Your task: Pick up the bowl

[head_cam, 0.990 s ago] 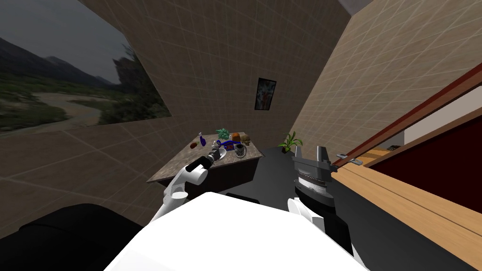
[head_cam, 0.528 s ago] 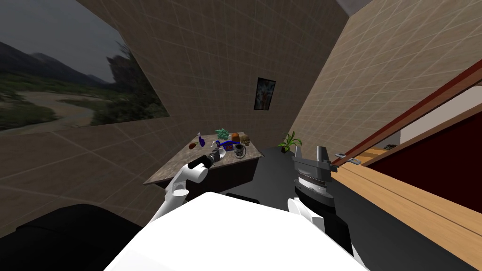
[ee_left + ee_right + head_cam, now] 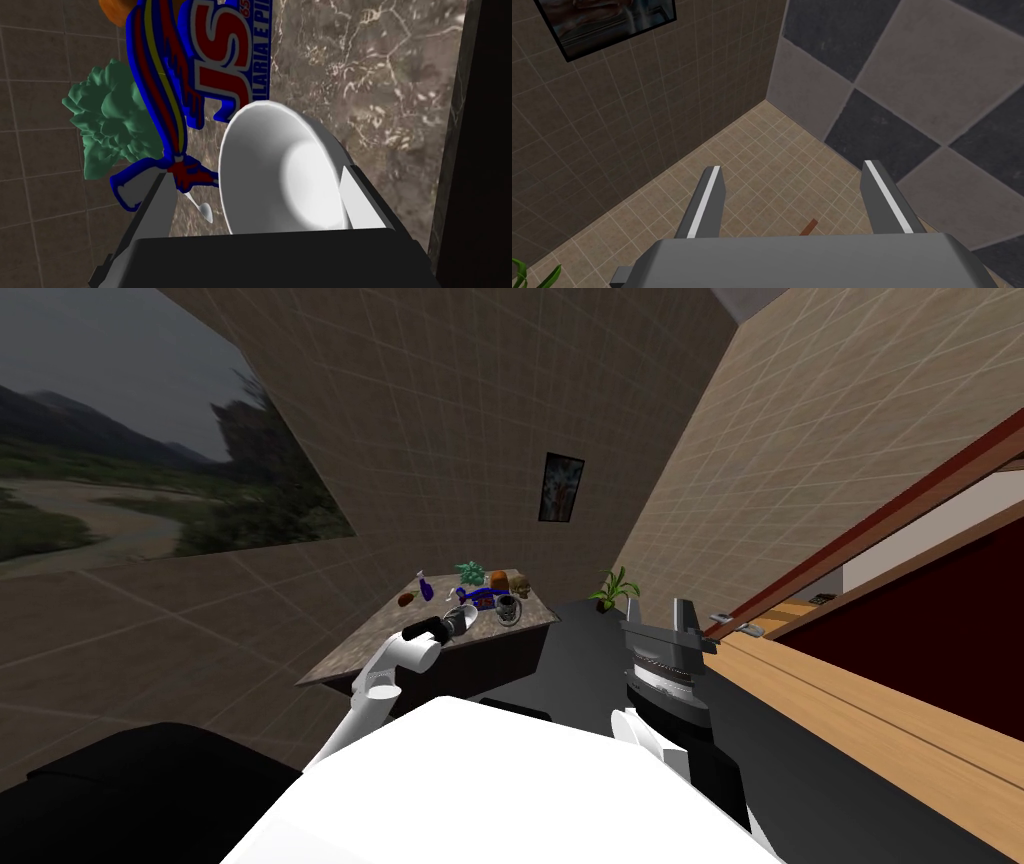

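Marble-patterned table [image 3: 375, 75] carrying clutter: green leafy item [image 3: 107, 120] lying beside blue-and-red printed pack [image 3: 220, 50], its lettering getting cut off. White bowl [image 3: 285, 175] sitting on table between spread fingers of left pincer [image 3: 255, 172], close against its dark body, which is hiding bowl's near rim. One finger [image 3: 362, 200] lying just beside bowl's wall, other standing apart. Right pincer [image 3: 792, 166] hanging spread, holding nothing.

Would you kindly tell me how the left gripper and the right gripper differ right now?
The left gripper has a white bowl between its fingers; the right gripper has nothing between its fingers. The left gripper reaches over the marbled table; the right gripper is held beside the table, not over it. Both have their fingers open.
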Motion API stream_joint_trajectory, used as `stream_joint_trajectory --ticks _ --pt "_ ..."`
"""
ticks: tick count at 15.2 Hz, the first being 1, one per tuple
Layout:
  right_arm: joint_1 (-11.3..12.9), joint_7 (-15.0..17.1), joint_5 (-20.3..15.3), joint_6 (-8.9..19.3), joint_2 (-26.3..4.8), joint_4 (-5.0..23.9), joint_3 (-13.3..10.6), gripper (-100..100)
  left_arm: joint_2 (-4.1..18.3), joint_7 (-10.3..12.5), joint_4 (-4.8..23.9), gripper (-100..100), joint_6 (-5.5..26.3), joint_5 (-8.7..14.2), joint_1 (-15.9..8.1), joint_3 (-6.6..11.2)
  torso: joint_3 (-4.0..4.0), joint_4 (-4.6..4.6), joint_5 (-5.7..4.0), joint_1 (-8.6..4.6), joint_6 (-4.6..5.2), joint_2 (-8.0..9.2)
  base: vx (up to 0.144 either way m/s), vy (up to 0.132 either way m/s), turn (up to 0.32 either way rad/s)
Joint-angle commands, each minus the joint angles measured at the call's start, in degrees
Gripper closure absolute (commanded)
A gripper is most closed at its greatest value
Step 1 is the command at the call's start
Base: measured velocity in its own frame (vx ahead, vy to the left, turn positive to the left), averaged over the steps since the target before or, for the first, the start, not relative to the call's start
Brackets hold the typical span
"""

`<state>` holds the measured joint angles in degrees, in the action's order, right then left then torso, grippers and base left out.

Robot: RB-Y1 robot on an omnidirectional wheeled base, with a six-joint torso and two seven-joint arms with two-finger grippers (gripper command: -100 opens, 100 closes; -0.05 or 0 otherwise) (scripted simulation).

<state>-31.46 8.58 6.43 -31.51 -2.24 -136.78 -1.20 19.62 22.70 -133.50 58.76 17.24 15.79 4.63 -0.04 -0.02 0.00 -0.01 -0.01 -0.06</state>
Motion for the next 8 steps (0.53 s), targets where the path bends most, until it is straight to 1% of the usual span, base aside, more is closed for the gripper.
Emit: stream_joint_trajectory --ticks 1,3,4,6,7,8 --pt "0.00 0.00 0.00 0.00 0.00 0.00 0.00 0 0.62 0.54 0.38 -100 2.86 1.02 -0.71 0.61 0.00 0.00 0.00 0.00 0.00 0.00 0.013 -0.001 -0.019" --pt "0.00 0.00 0.00 0.00 0.00 0.00 0.00 0 0.62 0.54 0.38 -100 4.44 1.02 -0.71 0.61 0.00 0.00 0.00 0.00 0.00 0.00 0.014 -0.002 -0.016" --pt "0.00 0.00 0.00 0.00 0.00 0.00 0.00 0 1.08 1.08 0.61 -100 5.96 1.75 -1.44 1.09 0.00 0.00 0.00 0.00 0.00 0.00 0.022 -0.003 -0.016" --pt "0.00 0.00 0.00 0.00 0.00 0.00 0.00 0 1.08 1.08 0.61 -100 8.11 1.75 -1.44 1.09 -0.02 -0.01 0.00 0.00 0.00 -0.03 0.022 0.000 -0.013" --pt "0.00 0.00 0.00 0.00 0.00 0.00 0.00 0 1.54 1.60 0.85 -100 9.51 2.45 -2.15 1.57 -0.01 0.00 0.00 0.01 0.00 -0.03 0.021 0.000 -0.020" --pt "0.00 0.00 0.00 0.00 0.00 0.00 0.00 0 1.54 1.60 0.85 -100 10.76 2.45 -2.15 1.57 -0.02 0.00 0.00 0.01 0.01 -0.03 0.022 0.000 -0.021"
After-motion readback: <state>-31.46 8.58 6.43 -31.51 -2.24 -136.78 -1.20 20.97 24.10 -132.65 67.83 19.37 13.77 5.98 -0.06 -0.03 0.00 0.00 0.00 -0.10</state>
